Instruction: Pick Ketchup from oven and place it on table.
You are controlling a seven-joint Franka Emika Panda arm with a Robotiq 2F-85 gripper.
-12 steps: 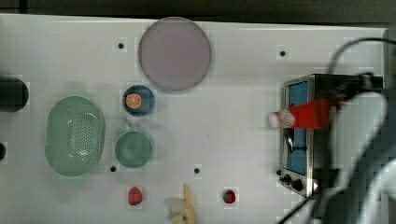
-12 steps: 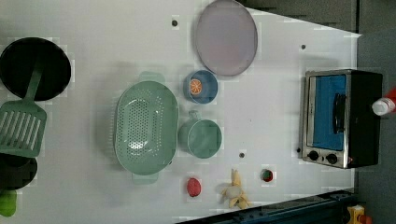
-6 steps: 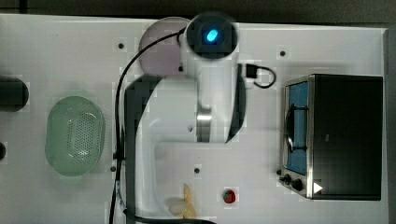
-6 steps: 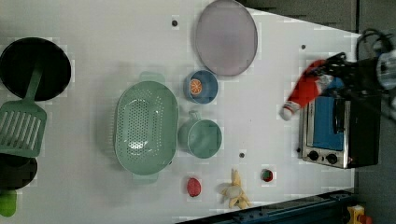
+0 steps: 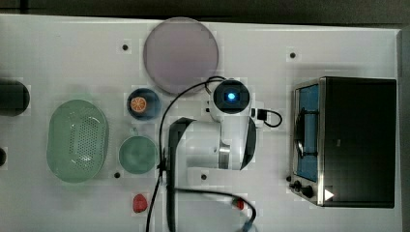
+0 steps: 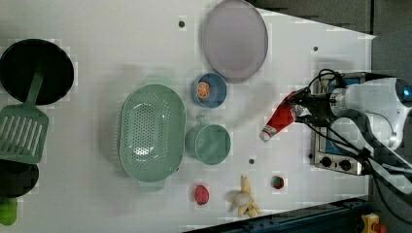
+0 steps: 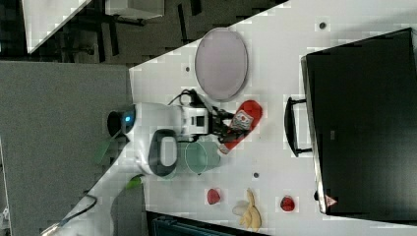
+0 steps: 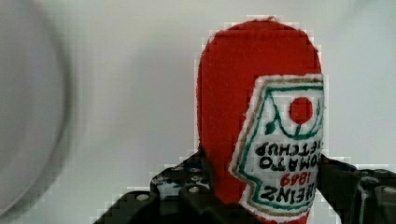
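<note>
Left view — white table point(image 6: 121, 53), dark floor beyond, Ketchup point(image 6: 277, 121) over it

Dark floor point(image 5: 193, 7) runs as a strip along the top view's upper edge. In the right view, a grey panel point(image 7: 59, 142) fills the right view's left side; above it, dark floor with black furniture legs point(image 7: 182, 19) and a white surface corner point(image 7: 44, 19). Left view: grey floor point(image 6: 388, 29) at the left view's upper right. Light is even and diffuse.
</note>
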